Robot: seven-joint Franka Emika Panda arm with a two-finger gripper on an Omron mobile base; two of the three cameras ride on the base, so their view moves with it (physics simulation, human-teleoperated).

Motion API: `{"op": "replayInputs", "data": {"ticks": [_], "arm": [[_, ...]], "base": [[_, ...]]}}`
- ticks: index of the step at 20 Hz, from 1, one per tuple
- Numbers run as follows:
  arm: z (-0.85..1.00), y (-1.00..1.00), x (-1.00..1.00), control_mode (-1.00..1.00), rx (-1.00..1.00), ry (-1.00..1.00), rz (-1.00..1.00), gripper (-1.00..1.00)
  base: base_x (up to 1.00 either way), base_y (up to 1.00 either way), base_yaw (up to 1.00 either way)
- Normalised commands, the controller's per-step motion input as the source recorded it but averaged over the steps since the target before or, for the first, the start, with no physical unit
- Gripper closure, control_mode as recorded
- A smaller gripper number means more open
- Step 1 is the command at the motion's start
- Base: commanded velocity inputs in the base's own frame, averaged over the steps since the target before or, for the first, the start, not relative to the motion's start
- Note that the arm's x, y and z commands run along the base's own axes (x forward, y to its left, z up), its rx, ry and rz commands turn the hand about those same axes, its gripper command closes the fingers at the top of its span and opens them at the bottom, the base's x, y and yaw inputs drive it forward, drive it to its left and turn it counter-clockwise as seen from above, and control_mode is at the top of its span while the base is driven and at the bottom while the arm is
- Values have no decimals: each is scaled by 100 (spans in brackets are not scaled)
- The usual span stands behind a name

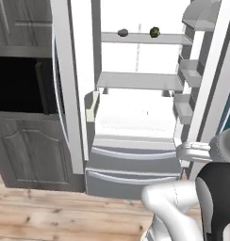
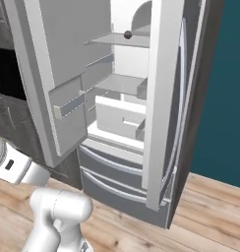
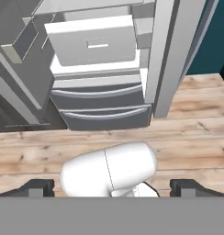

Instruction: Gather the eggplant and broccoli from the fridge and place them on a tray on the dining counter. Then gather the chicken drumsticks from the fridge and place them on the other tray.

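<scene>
An open fridge (image 1: pixel 135 155) is seen ahead, doors swung wide. On its top shelf (image 1: pixel 145 38), far back, lie a dark eggplant (image 1: pixel 122 32) and, just right, green broccoli (image 1: pixel 154 32). The gripper (image 3: pixel 112 187) is spread fully, empty, held low. A high, level reach is judged best

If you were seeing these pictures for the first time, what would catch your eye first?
The fridge, standing wide open with both doors swung out, its white shelves almost bare. Two small things sit on the top shelf: a dark grey lump and, to its right, a green one, probably the broccoli. Below are two closed grey drawers, above a wooden floor.
</scene>
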Motion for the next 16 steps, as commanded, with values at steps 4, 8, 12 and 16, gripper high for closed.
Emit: {"op": "replayInputs", "data": {"ticks": [4,8,12,16], "arm": [[0,0,0,100,0,0,0,-100],[0,0,0,100,0,0,0,-100],[0,0,0,100,0,0,0,-100],[0,0,0,100,0,0,0,-100]], "base": [[50,26,-26],[55,25,-21],[59,20,-16],[63,12,-8]]}}
